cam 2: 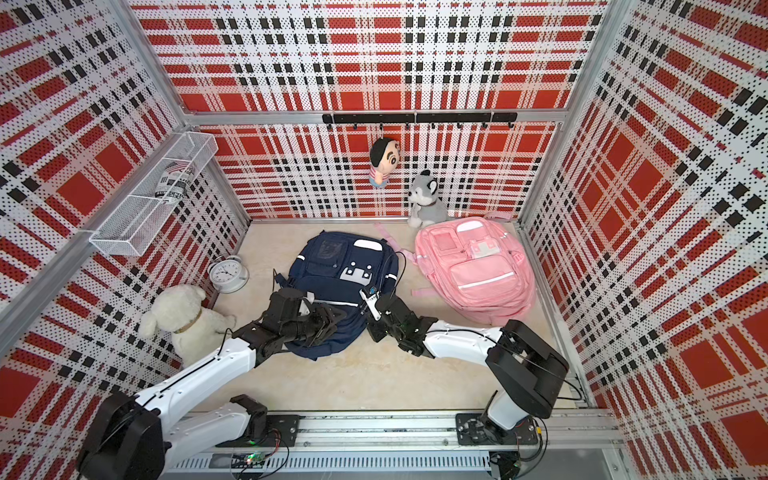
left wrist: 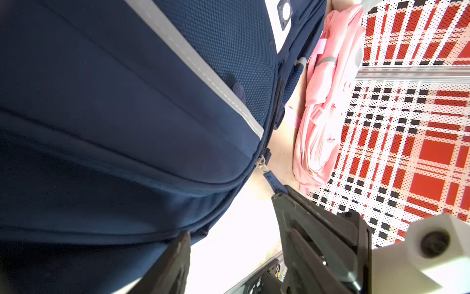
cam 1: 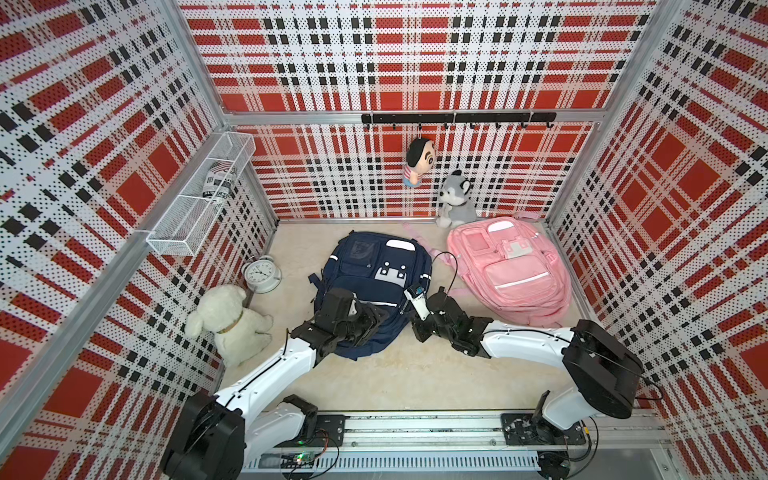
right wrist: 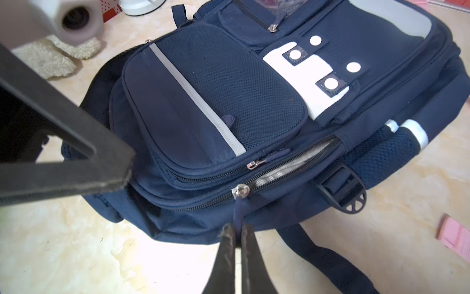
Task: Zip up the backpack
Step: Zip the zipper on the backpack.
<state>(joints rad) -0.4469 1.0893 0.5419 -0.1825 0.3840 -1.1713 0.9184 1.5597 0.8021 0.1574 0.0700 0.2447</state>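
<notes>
The right end effector (right wrist: 236, 235) is pressed together on the navy pull tab (right wrist: 238, 211), which hangs from the zipper slider (right wrist: 240, 191) just beyond its tips. From there the gaping zipper stretch (right wrist: 292, 163) runs away slantwise along the navy backpack (right wrist: 216, 84), which lies on the table (right wrist: 76, 241). The stretch lies crosswise to the tab, so the drag should probably follow that line. The left end effector (cam 1: 370, 321) looks spread and empty beside the bag's near end. Its second finger is in view, but the track's far stop is hidden.

One navy blue fabric backpack (cam 1: 370, 282) and one pink fabric backpack (cam 1: 511, 270) make two. Three plush toys: a white fluffy animal (cam 1: 230, 322), a grey husky (cam 1: 455, 199), a hanging boy doll (cam 1: 417, 164). One round white alarm clock (cam 1: 261, 272), one white wire basket (cam 1: 174, 232).
</notes>
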